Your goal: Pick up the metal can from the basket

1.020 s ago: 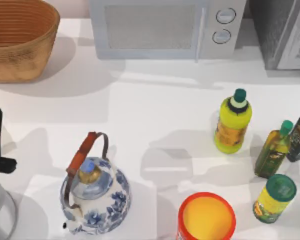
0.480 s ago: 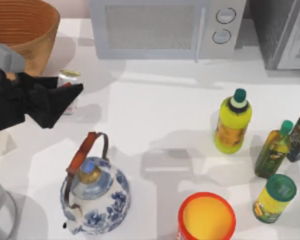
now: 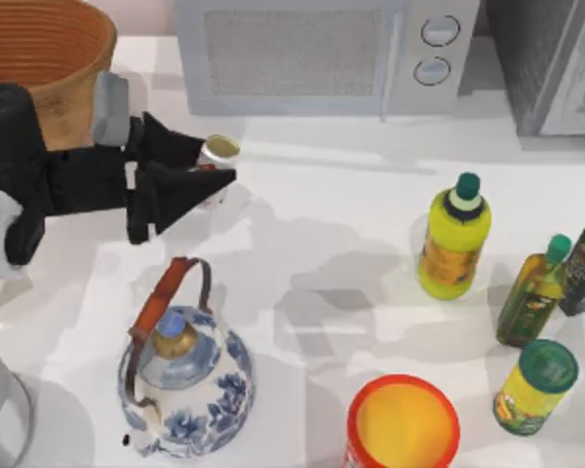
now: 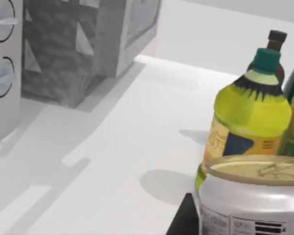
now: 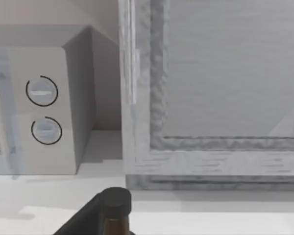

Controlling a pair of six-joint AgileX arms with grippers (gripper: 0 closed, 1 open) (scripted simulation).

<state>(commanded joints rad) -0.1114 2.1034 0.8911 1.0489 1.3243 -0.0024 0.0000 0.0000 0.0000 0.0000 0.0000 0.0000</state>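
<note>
Moved right, off basket (image 3: 49, 88): left hand (image 3: 210, 171) | clenched around metal can (image 3: 217, 156) | over table (image 3: 331, 224)

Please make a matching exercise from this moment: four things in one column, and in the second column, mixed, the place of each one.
1. metal can
2. basket
3. teapot
4. yellow bottle

a. top view's far left corner
b. between the left gripper's fingers
c. right half, before the microwave
d. near edge, left of the red-orange tub

Pairs: 1-b, 2-a, 3-d, 4-c
</note>
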